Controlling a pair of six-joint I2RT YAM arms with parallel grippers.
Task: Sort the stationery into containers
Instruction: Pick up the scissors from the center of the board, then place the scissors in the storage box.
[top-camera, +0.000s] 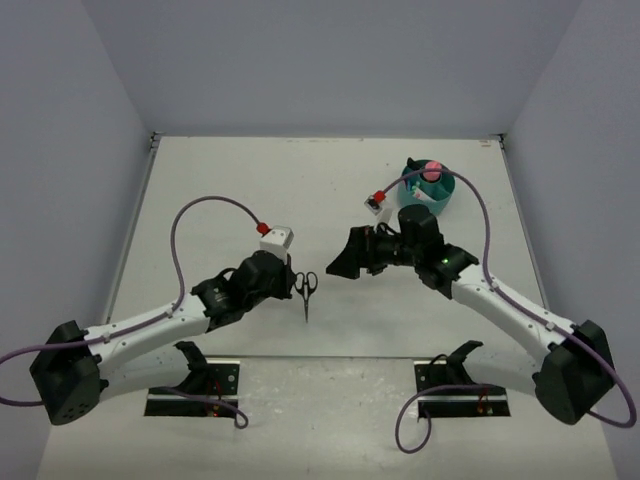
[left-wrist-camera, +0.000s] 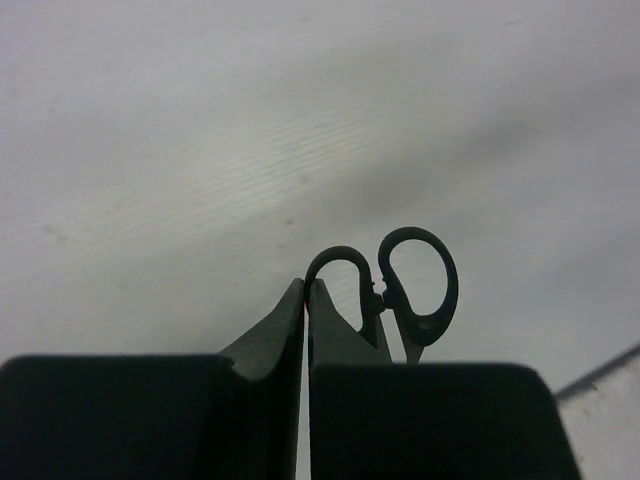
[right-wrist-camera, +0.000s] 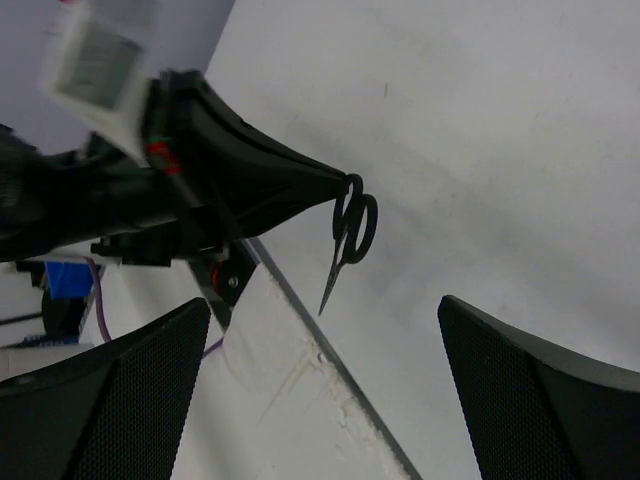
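Note:
The black-handled scissors (top-camera: 306, 289) hang over the table between the arms, handles away and blades pointing at the near edge. My left gripper (top-camera: 291, 281) is shut, and its tips pinch the rim of one handle loop (left-wrist-camera: 338, 258). The scissors are off the table. They also show in the right wrist view (right-wrist-camera: 352, 232), at the left gripper's tip. My right gripper (top-camera: 345, 263) is open and empty, just right of the scissors, its fingers (right-wrist-camera: 120, 390) wide apart. The teal organizer (top-camera: 446, 194) stands at the back right with a pink-capped glue stick (top-camera: 432, 170) in it.
The table's near edge (right-wrist-camera: 300, 300) runs just below the scissors' blade tips. The arm mounts (top-camera: 195, 385) (top-camera: 465, 380) sit at the near edge. Grey walls close the table at the left, right and back.

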